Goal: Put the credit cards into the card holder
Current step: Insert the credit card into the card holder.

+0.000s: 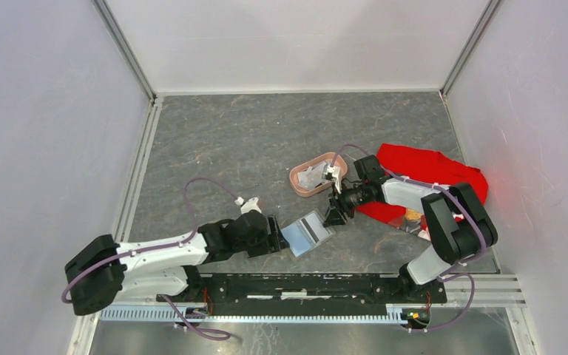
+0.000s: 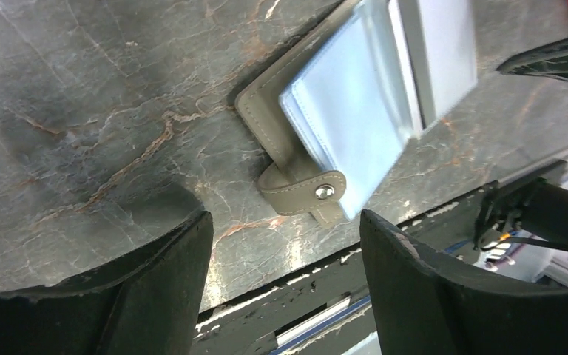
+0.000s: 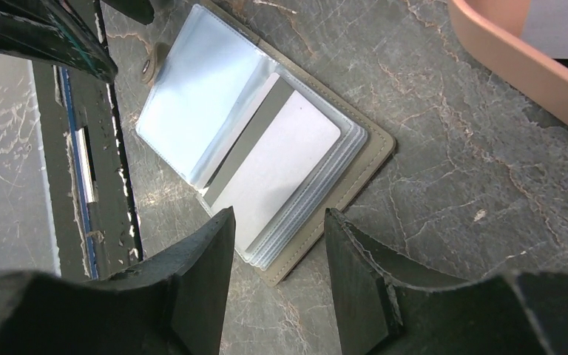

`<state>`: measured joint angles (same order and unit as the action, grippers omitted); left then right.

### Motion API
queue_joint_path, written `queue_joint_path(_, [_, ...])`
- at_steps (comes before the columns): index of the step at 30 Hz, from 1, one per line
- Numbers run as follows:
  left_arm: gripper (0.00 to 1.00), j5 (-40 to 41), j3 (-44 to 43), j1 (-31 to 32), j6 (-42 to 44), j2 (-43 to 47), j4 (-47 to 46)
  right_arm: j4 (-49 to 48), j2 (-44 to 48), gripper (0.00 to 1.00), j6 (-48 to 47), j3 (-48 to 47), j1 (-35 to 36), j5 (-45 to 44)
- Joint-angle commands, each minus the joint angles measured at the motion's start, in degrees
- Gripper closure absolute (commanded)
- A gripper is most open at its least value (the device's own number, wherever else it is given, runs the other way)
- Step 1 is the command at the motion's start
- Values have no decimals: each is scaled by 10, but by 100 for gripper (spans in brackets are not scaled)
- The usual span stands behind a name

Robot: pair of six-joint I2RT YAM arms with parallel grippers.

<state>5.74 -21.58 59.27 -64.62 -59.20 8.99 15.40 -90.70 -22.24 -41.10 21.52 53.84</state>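
Beside card holder point(image 1: 308, 233), jaws parted, empty

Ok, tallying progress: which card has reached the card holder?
The whitish card with the grey stripe, lying on the open card holder; the other cards sit in the pink tray.

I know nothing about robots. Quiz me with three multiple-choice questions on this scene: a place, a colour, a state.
1. Where is the wallet? A on a shelf; B on the table between the left claw and the right claw; C on a chair.
2. What colour is the cloth? A blue; B red; C green.
3. How is the wallet? A shut; B on edge; C open flat.
Answers: 1 B, it lies between both claws; 2 B, plainly red; 3 C, a card shows inside.
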Motion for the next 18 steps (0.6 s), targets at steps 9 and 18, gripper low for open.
queue_joint_path(9, [18,95,-113,44,-97,-143,80,-6,-8,46,1,-11,-2,16])
queue_joint_path(18, [57,85,-143,45,-116,-208,91,-3,-5,46,-2,-12,-2,14])
